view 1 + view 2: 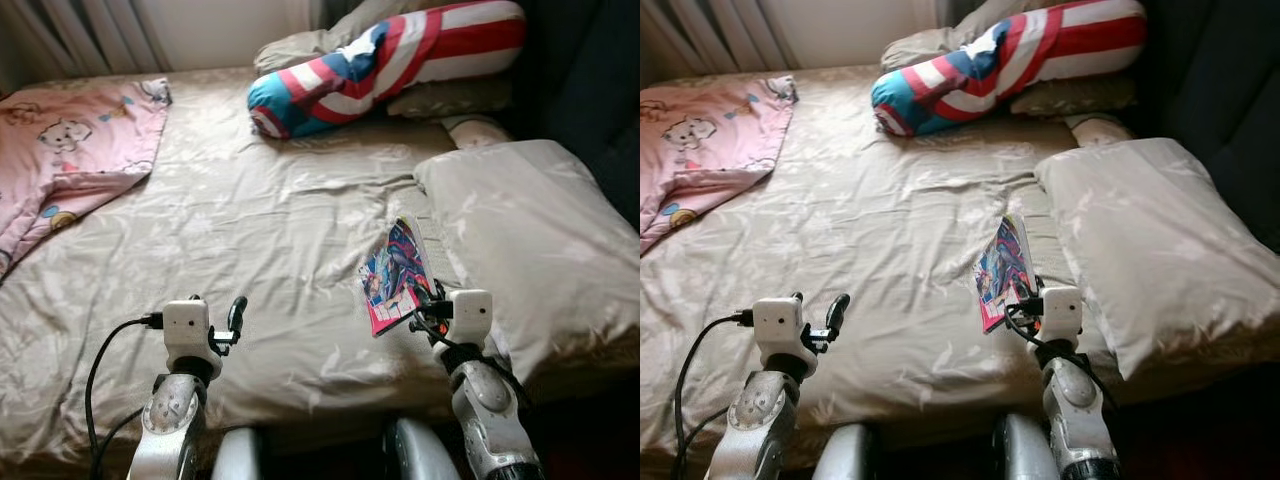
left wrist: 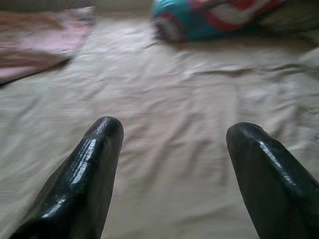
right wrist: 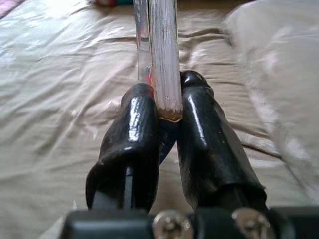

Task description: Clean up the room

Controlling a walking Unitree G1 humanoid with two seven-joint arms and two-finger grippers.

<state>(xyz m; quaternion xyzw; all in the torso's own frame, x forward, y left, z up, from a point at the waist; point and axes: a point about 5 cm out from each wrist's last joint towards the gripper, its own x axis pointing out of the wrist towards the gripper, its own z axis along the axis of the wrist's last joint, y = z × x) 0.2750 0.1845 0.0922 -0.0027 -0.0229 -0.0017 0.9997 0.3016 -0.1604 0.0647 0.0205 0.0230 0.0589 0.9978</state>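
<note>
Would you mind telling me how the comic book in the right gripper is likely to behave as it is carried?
The comic book looks thick but probably light. Pinched at one edge by the right gripper, it stands nearly upright, so it seems fairly stiff, though it may flop if tilted. Its glossy cover could slip.

Soft daylight falls on the bed (image 1: 260, 230) from the far side, where pale curtains (image 1: 90, 35) glow; the satin cover shows gentle sheen along its creases but no harsh glare. The right edge and the lower corners of both eye views sink into deep shadow. The eye views are fairly sharp. The left wrist view is hazy and washed out, its black fingers (image 2: 89, 174) blurred with dull highlights. In the right wrist view the near fingers (image 3: 132, 134) gleam, while the upper left bedding is overexposed.
</note>
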